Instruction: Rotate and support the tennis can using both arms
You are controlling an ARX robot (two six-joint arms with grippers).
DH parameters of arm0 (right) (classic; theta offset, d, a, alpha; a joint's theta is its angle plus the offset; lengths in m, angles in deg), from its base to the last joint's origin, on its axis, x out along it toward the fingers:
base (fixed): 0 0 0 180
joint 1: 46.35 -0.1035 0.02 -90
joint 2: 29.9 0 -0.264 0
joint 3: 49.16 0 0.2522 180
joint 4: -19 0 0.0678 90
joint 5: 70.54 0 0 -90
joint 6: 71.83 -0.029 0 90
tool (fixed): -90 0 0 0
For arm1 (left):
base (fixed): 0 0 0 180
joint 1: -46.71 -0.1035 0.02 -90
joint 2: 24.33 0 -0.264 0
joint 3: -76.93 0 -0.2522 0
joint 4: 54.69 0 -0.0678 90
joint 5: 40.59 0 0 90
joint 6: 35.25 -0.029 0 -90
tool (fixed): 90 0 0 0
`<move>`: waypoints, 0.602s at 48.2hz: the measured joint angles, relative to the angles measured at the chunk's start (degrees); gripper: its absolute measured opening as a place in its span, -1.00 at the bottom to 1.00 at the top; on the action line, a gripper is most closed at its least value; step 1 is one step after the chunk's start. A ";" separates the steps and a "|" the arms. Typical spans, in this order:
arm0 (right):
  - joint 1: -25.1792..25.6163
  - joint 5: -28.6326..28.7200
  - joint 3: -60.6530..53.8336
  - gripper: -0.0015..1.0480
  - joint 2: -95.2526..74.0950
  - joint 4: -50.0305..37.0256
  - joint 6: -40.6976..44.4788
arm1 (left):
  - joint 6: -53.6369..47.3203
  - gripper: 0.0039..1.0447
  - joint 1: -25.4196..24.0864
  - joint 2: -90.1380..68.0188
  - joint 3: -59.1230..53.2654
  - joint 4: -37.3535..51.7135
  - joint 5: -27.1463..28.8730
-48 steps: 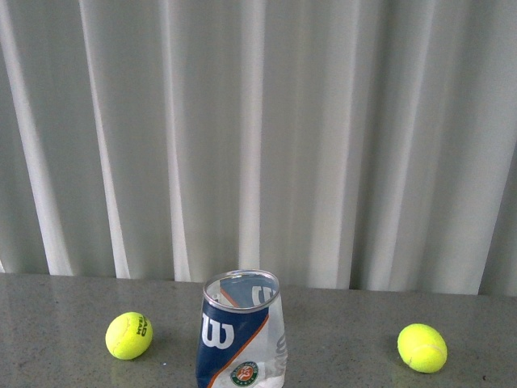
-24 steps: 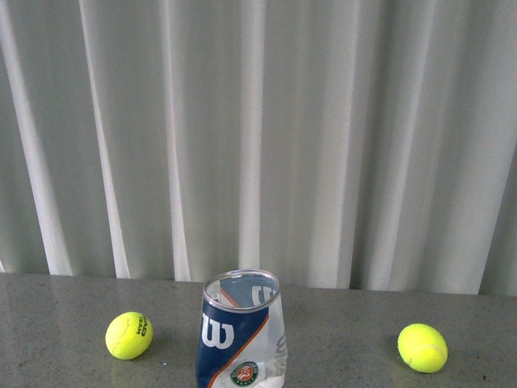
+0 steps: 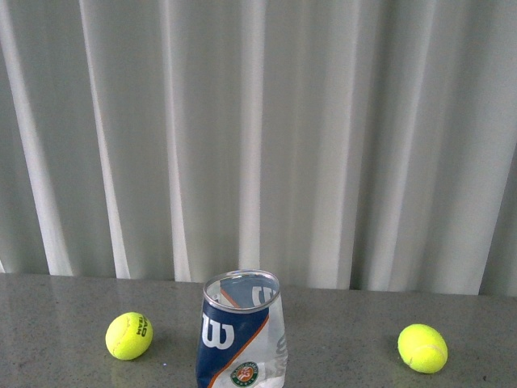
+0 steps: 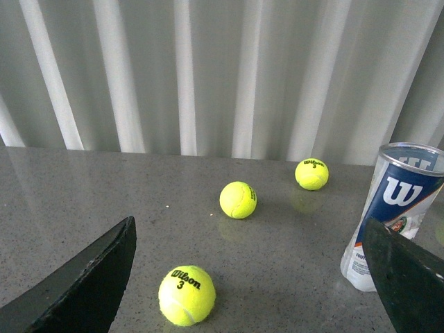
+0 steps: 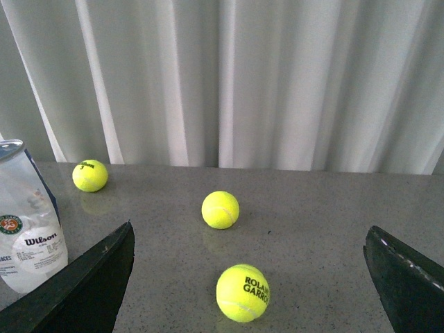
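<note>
The tennis can [image 3: 241, 331] stands upright on the grey table at the bottom centre of the front view, silver rim up, navy label with a white "W" facing me. Neither arm shows in the front view. In the left wrist view the can [image 4: 388, 211] stands just beyond one black finger [image 4: 409, 277], and my left gripper [image 4: 253, 291] is open with only a ball between its fingers. In the right wrist view the can [image 5: 26, 222] stands beside one finger [image 5: 83, 291], and my right gripper [image 5: 250, 288] is open and wide.
Yellow-green tennis balls lie on the table: one [image 3: 128, 335] left of the can and one [image 3: 422, 347] right of it. Several more balls show in the wrist views [image 4: 186, 295] [image 4: 238, 200] [image 5: 242, 292] [image 5: 220, 209]. A white curtain [image 3: 258, 137] hangs behind the table.
</note>
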 joint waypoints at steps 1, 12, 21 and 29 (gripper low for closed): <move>0.00 0.00 0.00 0.87 0.00 0.00 -0.02 | 0.00 0.88 0.00 0.00 0.00 0.00 0.00; 0.00 0.00 0.00 0.87 -0.02 0.00 0.00 | 0.00 0.88 0.00 0.00 0.00 0.00 0.00; 0.00 0.00 0.00 0.87 0.00 0.00 0.00 | 0.00 0.88 0.00 0.00 0.00 0.00 0.00; 0.00 0.00 0.00 0.87 0.00 0.00 -0.02 | 0.00 0.88 0.00 0.00 0.00 0.00 0.00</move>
